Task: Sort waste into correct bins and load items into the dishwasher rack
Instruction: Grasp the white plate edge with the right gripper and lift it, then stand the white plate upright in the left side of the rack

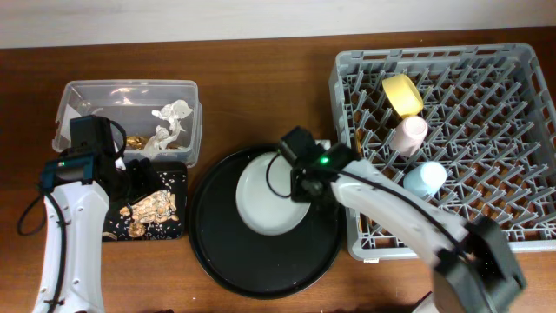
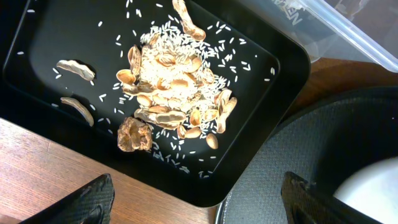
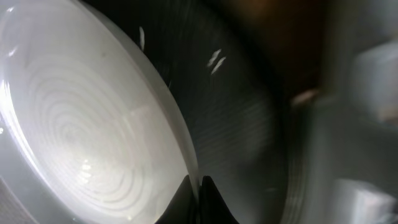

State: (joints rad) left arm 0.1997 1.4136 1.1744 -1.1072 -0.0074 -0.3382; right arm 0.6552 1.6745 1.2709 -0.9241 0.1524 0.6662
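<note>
Fingertips of the right hand (image 3: 198, 198) pinch the rim of the pale grey-white round plate (image 3: 81, 130) (blurred, and only the wrist view shows this), which is held up above the large round black tray (image 1: 217, 252). The left hand (image 2: 199, 202) hangs spread wide over the shallow black rectangular tray (image 2: 56, 31) of brown crumbly food scraps (image 2: 168, 81). Overhead, its fingers are lost against the dark tray.

Dark brown wooden table (image 1: 261, 78), grain running left to right. Four things sit directly on it.

- Round black tray (image 1: 204, 252): front centre, the largest of the dark pieces.
- Shallow black tray (image 1: 176, 178): just left of the round tray, rims nearly touching.
- Clear tub (image 1: 130, 83): behind-left of the round tray, beyond the shallow tray.
- Dishwasher rack (image 1: 434, 54): right of the round tray, its near-left corner against the rim.
</note>
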